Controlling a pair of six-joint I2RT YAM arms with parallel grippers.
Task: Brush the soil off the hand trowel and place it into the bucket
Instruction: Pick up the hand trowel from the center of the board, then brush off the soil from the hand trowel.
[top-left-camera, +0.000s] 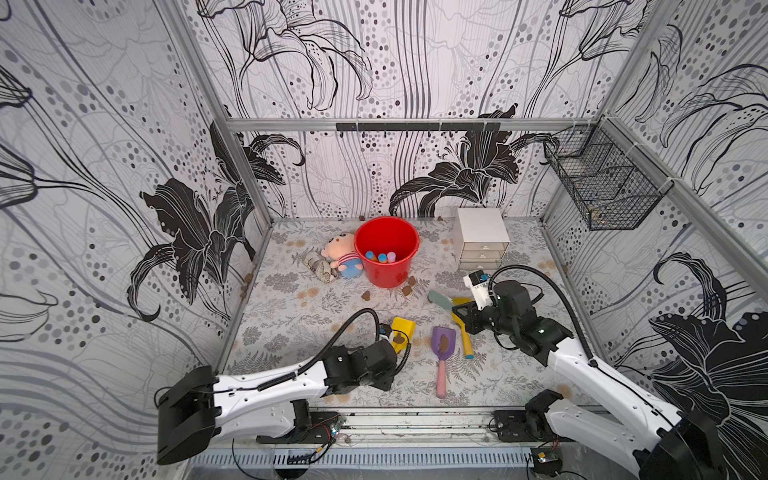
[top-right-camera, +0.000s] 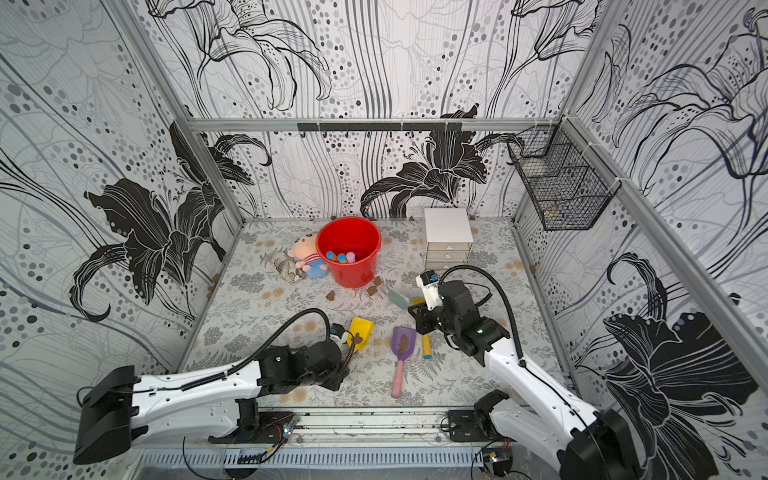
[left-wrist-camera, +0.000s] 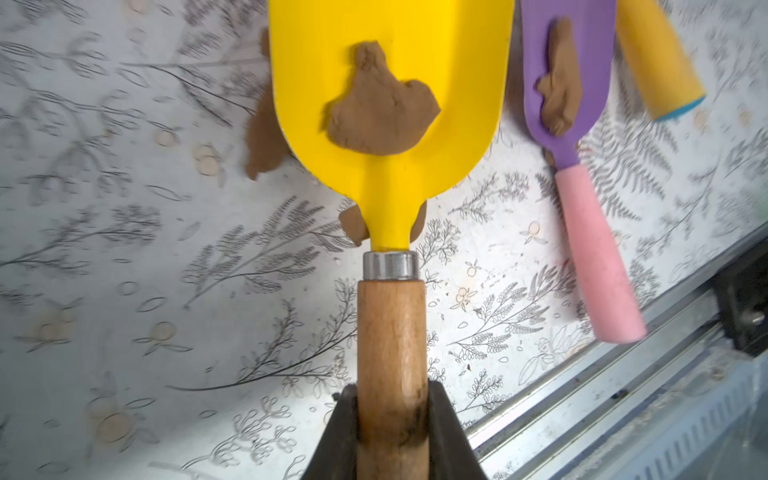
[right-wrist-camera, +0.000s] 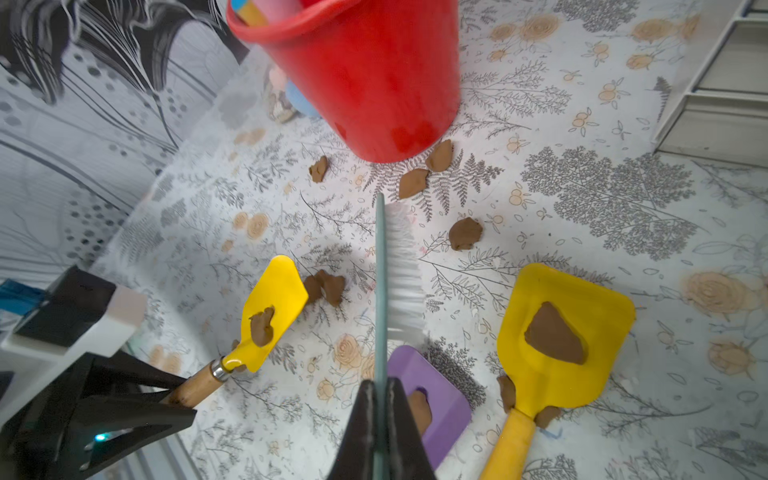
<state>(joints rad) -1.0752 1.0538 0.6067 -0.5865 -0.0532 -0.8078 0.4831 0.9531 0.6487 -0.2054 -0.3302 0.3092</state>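
We see a flowery counter (top-left-camera: 291, 316). On it sit a bucket (top-left-camera: 390, 274), a doll (top-left-camera: 343, 253), drawers (top-left-camera: 482, 241), a purple trowel (top-left-camera: 442, 345) and soil (top-left-camera: 366, 296).

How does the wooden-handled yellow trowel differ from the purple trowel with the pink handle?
The wooden-handled yellow trowel has a yellow blade, the purple trowel a purple one. The yellow trowel's handle is bare wood with a metal collar; the purple trowel's is plain pink. The left gripper is shut on the yellow trowel's handle; the purple trowel lies free on the table. Both carry a brown soil clump on the blade.
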